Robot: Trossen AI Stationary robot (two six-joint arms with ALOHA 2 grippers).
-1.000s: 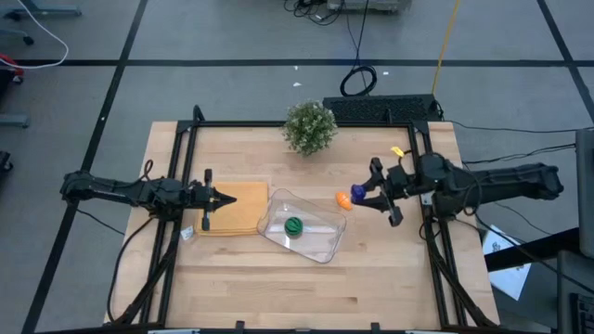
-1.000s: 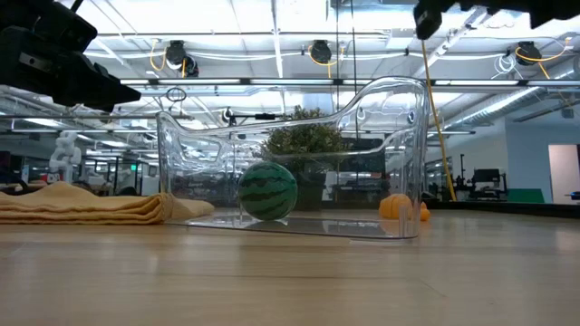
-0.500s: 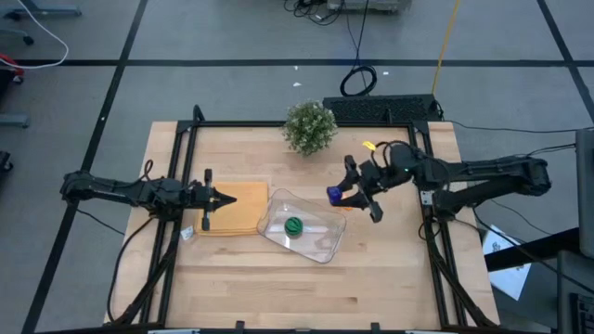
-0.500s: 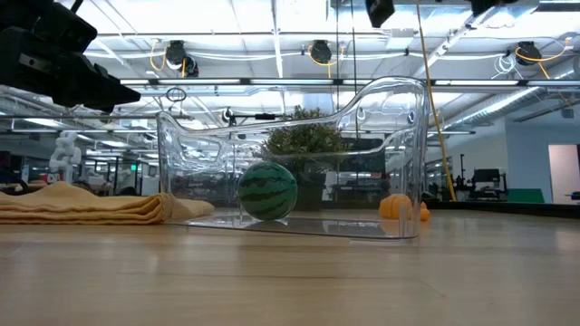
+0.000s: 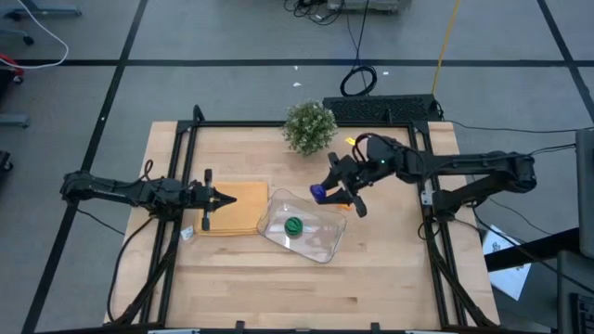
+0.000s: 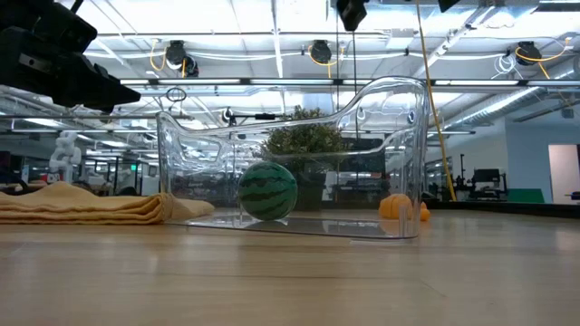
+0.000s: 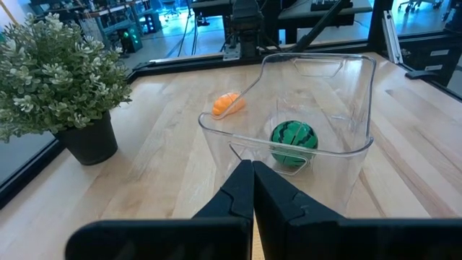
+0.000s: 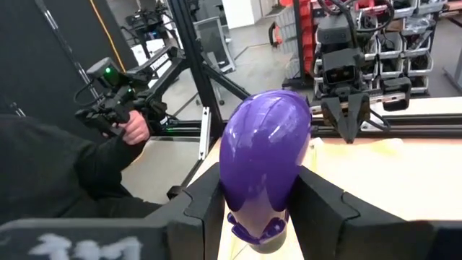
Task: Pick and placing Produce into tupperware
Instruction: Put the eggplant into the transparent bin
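Note:
The clear tupperware (image 5: 303, 227) sits at the table's middle with the round green piece (image 5: 293, 224) resting on its floor. The orange piece (image 7: 228, 104) lies on the table just beyond the container's right wall. My right gripper (image 5: 320, 193) hovers above the tupperware's far right rim, shut on the purple piece (image 8: 263, 162). In the low view its fingers (image 6: 349, 11) show only at the top edge. My left gripper (image 5: 225, 198) is shut and hangs still above the tan mat (image 5: 239, 211), left of the container. My right gripper pinches the purple piece between its two fingers (image 8: 209, 198) by its stalk end (image 8: 256, 220). The rounded end (image 8: 267, 123) sticks out forward past the fingertips. The fingers reach in from the table's right, roughly level. The piece is lifted clear of the table.
A potted plant (image 5: 309, 126) stands at the table's far edge, behind the container. The tan mat is folded cloth, lying against the tupperware's left side. Beyond the table a person's hand (image 8: 133, 130) holds a dark device. Bare wood lies along the near edge.
My right gripper has carried the purple piece toward the table's left, from beside the orange piece to above the tupperware's far right rim, staying shut on it. The orange piece, the green piece and the container have stayed in place.

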